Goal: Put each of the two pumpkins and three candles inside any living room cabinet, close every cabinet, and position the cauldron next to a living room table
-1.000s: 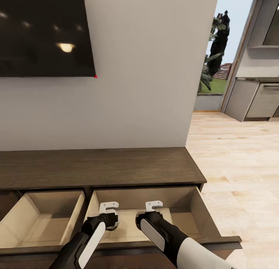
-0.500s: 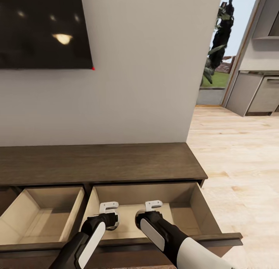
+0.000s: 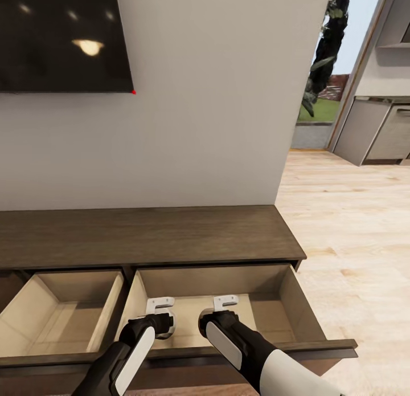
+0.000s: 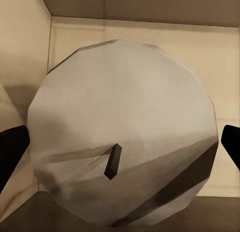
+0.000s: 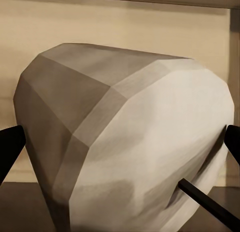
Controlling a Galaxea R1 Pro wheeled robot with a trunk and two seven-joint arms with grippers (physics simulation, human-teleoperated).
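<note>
Head view: we saw both arms over the cabinet's [image 3: 148, 236] open right drawer [image 3: 285, 296]. Left end effector [image 4: 120, 142] gripped a candle [image 4: 120, 122]; right end effector [image 5: 120, 142] gripped another candle [image 5: 130, 137].

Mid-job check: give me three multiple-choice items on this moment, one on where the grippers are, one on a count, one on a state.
1. Both grippers are over:
A. the right drawer
B. the cabinet top
C. the floor

2. How many drawers are pulled open?
A. none
B. one
C. two

3. Each gripper is:
A. open and empty
B. shut on a candle
C. shut on a pumpkin

Answers:
1 A: the left gripper and right gripper hang above the right drawer.
2 C: the left drawer is open too.
3 B: wrist views show the left candle and right candle between the fingers.
</note>
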